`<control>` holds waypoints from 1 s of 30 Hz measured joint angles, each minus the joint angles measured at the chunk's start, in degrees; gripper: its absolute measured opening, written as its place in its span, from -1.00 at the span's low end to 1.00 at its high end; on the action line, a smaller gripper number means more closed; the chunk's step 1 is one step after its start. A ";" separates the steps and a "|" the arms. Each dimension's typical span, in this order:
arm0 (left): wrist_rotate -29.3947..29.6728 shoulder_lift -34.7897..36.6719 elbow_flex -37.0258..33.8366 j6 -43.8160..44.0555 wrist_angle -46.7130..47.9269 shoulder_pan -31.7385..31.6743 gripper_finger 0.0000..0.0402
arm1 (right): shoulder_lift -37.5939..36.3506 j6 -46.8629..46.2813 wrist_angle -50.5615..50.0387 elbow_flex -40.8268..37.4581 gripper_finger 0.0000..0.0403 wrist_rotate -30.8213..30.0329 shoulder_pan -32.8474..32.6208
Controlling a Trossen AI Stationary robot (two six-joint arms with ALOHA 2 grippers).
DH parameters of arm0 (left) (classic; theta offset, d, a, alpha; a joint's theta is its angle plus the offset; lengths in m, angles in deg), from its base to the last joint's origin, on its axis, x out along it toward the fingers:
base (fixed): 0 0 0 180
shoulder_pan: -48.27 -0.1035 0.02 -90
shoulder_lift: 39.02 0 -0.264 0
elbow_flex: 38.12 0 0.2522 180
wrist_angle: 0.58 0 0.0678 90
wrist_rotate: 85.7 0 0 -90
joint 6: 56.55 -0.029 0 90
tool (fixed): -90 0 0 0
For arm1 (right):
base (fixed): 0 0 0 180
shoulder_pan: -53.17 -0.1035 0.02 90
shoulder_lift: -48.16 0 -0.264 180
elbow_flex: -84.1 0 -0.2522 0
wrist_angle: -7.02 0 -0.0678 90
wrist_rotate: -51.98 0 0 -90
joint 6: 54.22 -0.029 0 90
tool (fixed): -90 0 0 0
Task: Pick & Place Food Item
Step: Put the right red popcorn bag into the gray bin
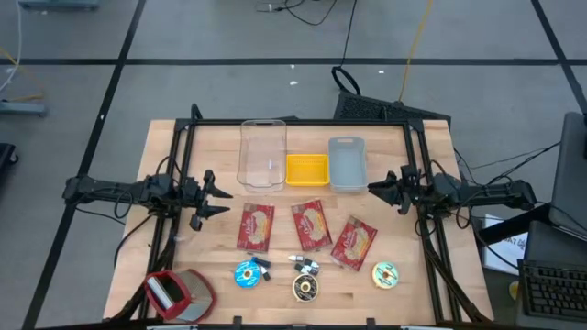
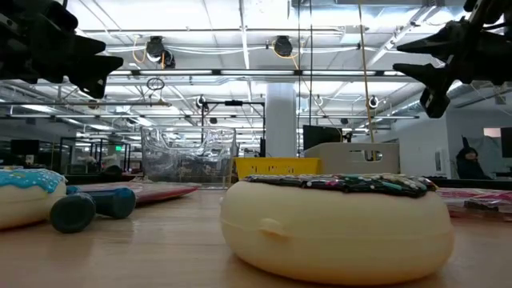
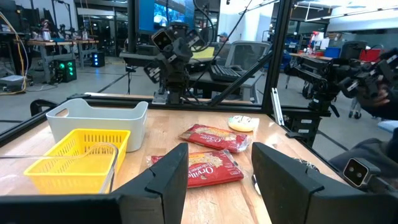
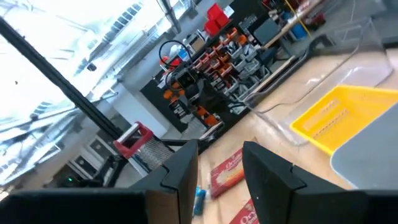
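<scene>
We start with both arms raised at the table's sides. The left gripper (image 1: 223, 201) and right gripper (image 1: 374, 189) hold nothing, fingers parted. The food items lie at the front: three red snack packets (image 1: 310, 225) in a row, with three doughnuts (image 1: 304, 288) nearer the edge. The clear bin (image 1: 262, 154), yellow basket (image 1: 306, 170) and grey bin (image 1: 347, 163) stand behind. We should descend squarely over one packet (the nearest), straddling its short width, clear of neighbours.
</scene>
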 joint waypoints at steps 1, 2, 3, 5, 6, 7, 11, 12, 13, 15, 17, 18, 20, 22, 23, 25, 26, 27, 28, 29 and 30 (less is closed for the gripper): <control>0.00 0.00 -0.01 0.00 0.00 -0.01 -0.11 | 0.02 0.05 -0.02 0.02 -0.42 0.00 0.00; 0.00 0.00 0.00 0.00 0.00 0.00 -0.11 | 0.01 1.01 0.03 0.02 -0.42 -0.28 0.02; 0.00 -0.01 -0.01 0.00 0.00 -0.01 -0.11 | 0.01 2.83 0.27 0.00 -0.42 -1.34 0.03; 0.00 0.00 0.00 0.00 0.00 -0.01 -0.11 | 0.01 5.50 0.71 0.01 -0.42 -3.66 0.04; 0.00 0.00 -0.01 0.00 0.00 -0.01 -0.11 | 0.04 5.47 1.14 0.01 -0.42 -3.92 0.01; 0.00 -0.01 -0.01 0.00 0.00 0.00 -0.11 | 0.24 4.83 1.68 0.01 -0.42 -2.34 -0.31; 0.00 -0.01 -0.01 0.00 0.00 0.01 -0.11 | 3.01 1.04 7.14 0.00 -0.42 6.24 -5.24; 0.00 0.00 -0.01 0.02 0.00 -0.01 -0.11 | 4.12 0.41 9.03 0.00 -0.42 5.86 -7.59; 0.00 0.00 -0.01 0.00 0.00 0.01 -0.11 | 5.51 0.43 11.26 0.00 -0.42 4.54 -10.06; 0.00 0.00 -0.01 0.00 0.00 -0.01 -0.11 | 8.73 2.93 16.60 0.00 -0.42 -0.38 -15.46; 0.00 -0.01 -0.01 0.01 0.00 -0.01 -0.11 | 13.02 6.66 22.94 0.00 -0.42 -5.09 -20.98; 0.00 0.00 -0.01 0.00 0.00 -0.01 -0.11 | 15.38 8.80 26.20 0.00 -0.42 -7.04 -23.50; 0.00 -0.02 -0.01 0.00 0.00 -0.01 -0.11 | 20.40 13.08 33.20 0.00 -0.42 -9.56 -28.05; 0.00 0.00 -0.01 0.00 0.00 -0.01 -0.11 | 25.38 16.85 40.27 0.08 -0.42 -10.69 -31.57; 0.00 0.00 -0.01 0.02 0.00 -0.01 -0.11 | 27.82 18.41 43.38 0.39 -0.42 -10.64 -32.94; 0.00 -0.02 -0.01 0.00 0.00 0.00 -0.11 | 32.46 21.48 48.02 1.47 -0.42 -10.54 -35.11; 0.00 0.00 -0.01 0.00 0.00 0.00 -0.11 | 34.63 22.92 49.47 2.24 -0.42 -10.55 -35.98; 0.00 0.00 -0.01 0.00 0.00 -0.01 -0.11 | 36.57 24.24 50.12 3.16 -0.42 -10.54 -36.65; 0.00 0.00 -0.01 0.00 0.00 0.00 -0.11 | 38.31 25.51 50.09 3.82 -0.42 -10.54 -37.11; 0.00 0.00 -0.01 0.01 0.00 0.01 -0.11 | 40.11 26.95 49.11 4.49 -0.42 -10.54 -37.45; 0.00 0.00 -0.01 0.00 0.00 -0.01 -0.11 | 41.84 28.69 48.03 5.45 -0.42 -10.52 -37.75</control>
